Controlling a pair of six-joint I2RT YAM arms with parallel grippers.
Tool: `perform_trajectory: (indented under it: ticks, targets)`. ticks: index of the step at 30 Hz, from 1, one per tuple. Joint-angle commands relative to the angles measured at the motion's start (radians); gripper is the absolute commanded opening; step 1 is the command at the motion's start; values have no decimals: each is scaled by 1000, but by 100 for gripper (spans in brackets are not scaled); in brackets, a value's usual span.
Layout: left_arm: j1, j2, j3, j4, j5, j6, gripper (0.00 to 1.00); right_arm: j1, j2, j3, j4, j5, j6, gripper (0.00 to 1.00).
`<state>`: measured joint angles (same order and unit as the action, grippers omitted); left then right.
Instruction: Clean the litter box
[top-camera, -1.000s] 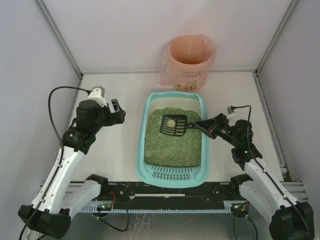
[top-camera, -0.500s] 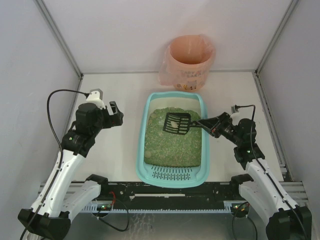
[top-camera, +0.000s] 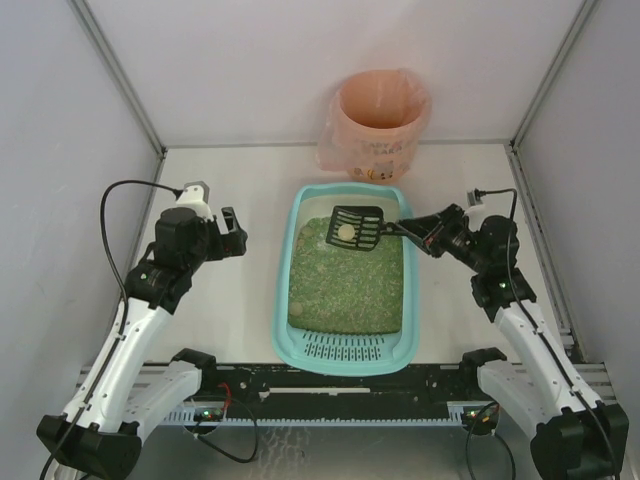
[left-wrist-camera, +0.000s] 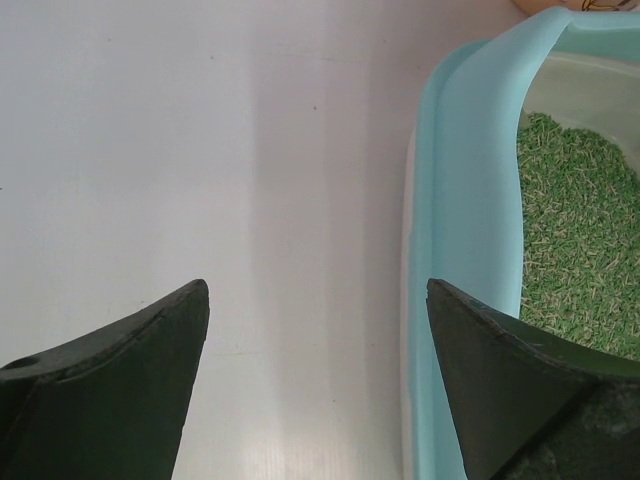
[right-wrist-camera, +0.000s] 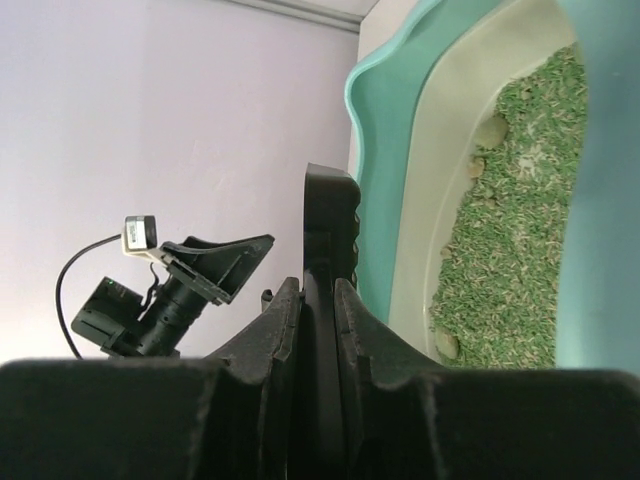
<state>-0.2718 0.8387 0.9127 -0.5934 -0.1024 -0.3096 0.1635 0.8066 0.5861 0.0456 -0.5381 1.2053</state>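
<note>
The light-teal litter box (top-camera: 290, 290) lies mid-table, filled with green litter (top-camera: 345, 280), its slotted grate end (top-camera: 343, 349) nearest the arms. My right gripper (top-camera: 418, 230) is shut on the handle of a black slotted scoop (top-camera: 354, 228) held over the box's far end, with a pale round clump (top-camera: 344, 232) in it. In the right wrist view the scoop (right-wrist-camera: 328, 230) shows edge-on between the fingers (right-wrist-camera: 283, 318), beside the box's rim (right-wrist-camera: 385, 150). My left gripper (top-camera: 236, 232) hangs open left of the box; its wrist view shows the teal rim (left-wrist-camera: 470, 180) by the right finger (left-wrist-camera: 480, 350).
A round bin lined with a pink bag (top-camera: 378, 124) stands behind the box at the back wall. More pale clumps (right-wrist-camera: 490, 132) lie in the litter. Grey walls enclose the table on the left, right and back. Bare white tabletop (left-wrist-camera: 200, 150) lies left of the box.
My right gripper has lifted the scoop with the clump and carried it toward the far end of the box. The left arm has barely moved.
</note>
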Motion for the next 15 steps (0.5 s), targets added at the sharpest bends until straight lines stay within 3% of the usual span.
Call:
perform_trajectory:
  ticks: [1, 5, 15]
  targets:
    - [6, -17, -9, 17, -9, 26, 93, -9, 28, 79, 41, 2, 5, 0]
    - [9, -14, -10, 18, 8, 27, 93, -39, 50, 157, 19, 141, 41, 0]
    - [9, -18, -10, 7, 2, 40, 93, -46, 288, 438, -1, 558, 44, 0]
